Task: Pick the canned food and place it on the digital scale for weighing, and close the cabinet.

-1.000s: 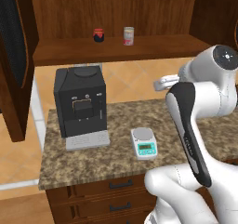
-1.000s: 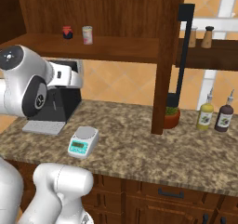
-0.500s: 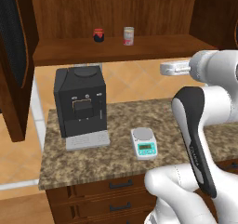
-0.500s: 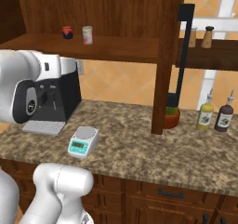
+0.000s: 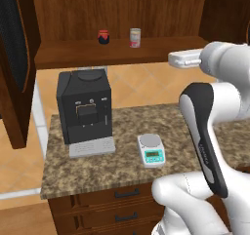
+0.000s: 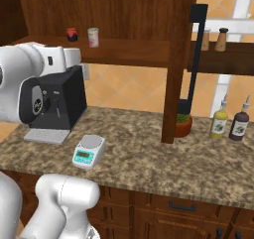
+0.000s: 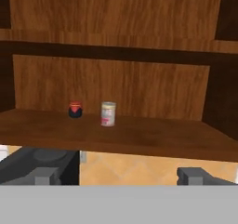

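- Dark wooden cabinet (image 7: 116, 42) is standing open ahead of the gripper (image 7: 121, 175), most likely so the hand can be reaching its lower shelf; one door (image 6: 179, 59) is swinging out to the right of the hand, the other (image 5: 17, 58) out to its left.
- Silvery canned food (image 7: 108, 114) is sitting upright on that shelf, well ahead of the fingers and a little left of the line between them, untouched.
- Just left of the tin, a squat dark jar (image 7: 75, 109) is standing apart from it, so a straight approach is looking workable without a knock.
- Fingertips (image 7: 42, 175) are standing wide apart with nothing between them, which I judge to be readiness for closing round the tin.
- Below the hand and well short of the shelf, the digital scale (image 5: 151, 148) is waiting on the granite counter (image 5: 97, 173) with its platter bare, beside the black coffee machine (image 5: 83, 109).
- Compared with a second ago, the hand is now sitting higher and further back, roughly level with the shelf in the left base view, while the tin, jar and scale are keeping their places.
- In the right base view the wrist is now covering less of the coffee machine than before.
- Placing the tin and closing the doors are both still waiting to be done.
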### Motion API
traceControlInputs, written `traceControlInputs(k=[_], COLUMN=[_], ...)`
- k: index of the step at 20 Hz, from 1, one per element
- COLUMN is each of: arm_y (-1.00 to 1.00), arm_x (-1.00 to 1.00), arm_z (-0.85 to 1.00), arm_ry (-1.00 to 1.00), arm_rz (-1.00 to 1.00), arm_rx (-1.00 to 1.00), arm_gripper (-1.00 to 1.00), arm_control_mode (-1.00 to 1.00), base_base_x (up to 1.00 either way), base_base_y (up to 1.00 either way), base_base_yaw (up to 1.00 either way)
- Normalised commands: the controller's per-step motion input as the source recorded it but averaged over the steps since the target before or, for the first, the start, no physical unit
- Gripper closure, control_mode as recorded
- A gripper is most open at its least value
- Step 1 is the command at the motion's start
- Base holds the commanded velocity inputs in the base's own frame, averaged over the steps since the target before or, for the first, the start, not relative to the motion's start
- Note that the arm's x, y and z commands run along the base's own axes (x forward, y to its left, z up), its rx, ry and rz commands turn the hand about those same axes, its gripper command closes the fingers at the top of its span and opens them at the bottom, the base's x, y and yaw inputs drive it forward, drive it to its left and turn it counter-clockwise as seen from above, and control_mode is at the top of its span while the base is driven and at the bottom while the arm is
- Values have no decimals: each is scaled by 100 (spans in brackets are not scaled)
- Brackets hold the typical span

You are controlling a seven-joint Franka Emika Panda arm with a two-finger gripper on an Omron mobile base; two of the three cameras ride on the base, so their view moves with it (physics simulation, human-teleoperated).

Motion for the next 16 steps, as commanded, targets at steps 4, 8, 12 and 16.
traceControlInputs(k=[4,8,12,16], arm_y=[0,4,18,3], arm_x=[11,6,33,27], arm_z=[41,38,9,0], arm_ry=[0,6,14,0], arm_rz=[3,0,0,0], arm_rx=[0,-1,-5,0], arm_gripper=[-100,-100,-100,-100], arm_control_mode=[-100,-100,-100,-100], base_base_x=[0,0,0,0], base_base_y=[0,0,0,0], base_base_yaw=[0,0,0,0])
